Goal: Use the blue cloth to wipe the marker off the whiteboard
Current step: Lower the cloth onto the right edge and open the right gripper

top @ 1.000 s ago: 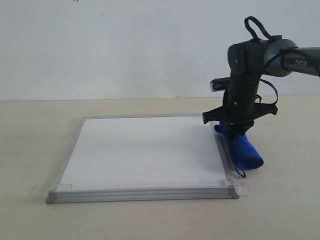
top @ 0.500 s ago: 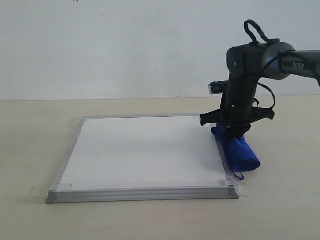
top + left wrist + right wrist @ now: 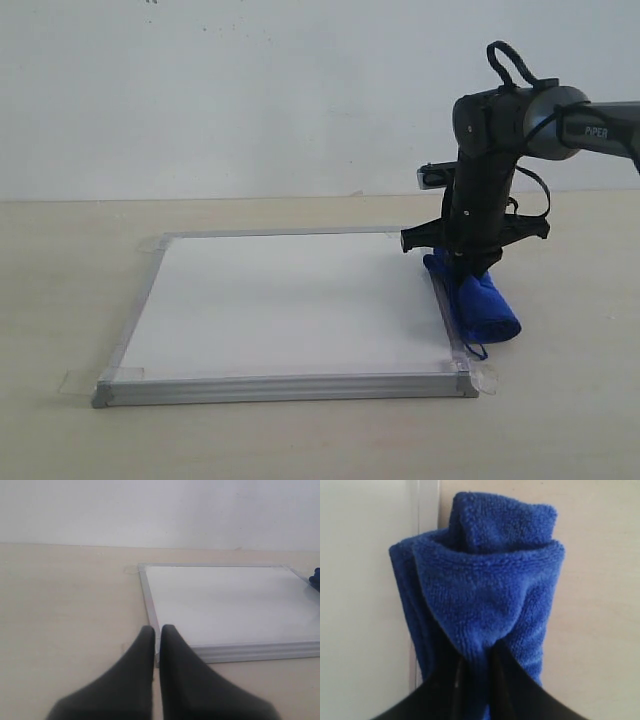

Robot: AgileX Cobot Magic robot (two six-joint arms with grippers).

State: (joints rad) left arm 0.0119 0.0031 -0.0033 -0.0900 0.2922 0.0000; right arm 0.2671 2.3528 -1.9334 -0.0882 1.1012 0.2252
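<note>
Right arm (image 3: pixel 482 180), marked "PiPER", nudged left; right fingers (image 3: pixel 520 700) pinching blue cloth (image 3: pixel 487 310); left fingers (image 3: pixel 135 680) pressed together.

The pale table (image 3: pixel 300 440) bears the whiteboard (image 3: pixel 290 300) and the blue cloth (image 3: pixel 490 310).

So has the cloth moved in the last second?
Yes, slightly. The cloth, pinched in the right gripper, has shifted a little left, closer to the whiteboard, whose frame has stayed put.
</note>
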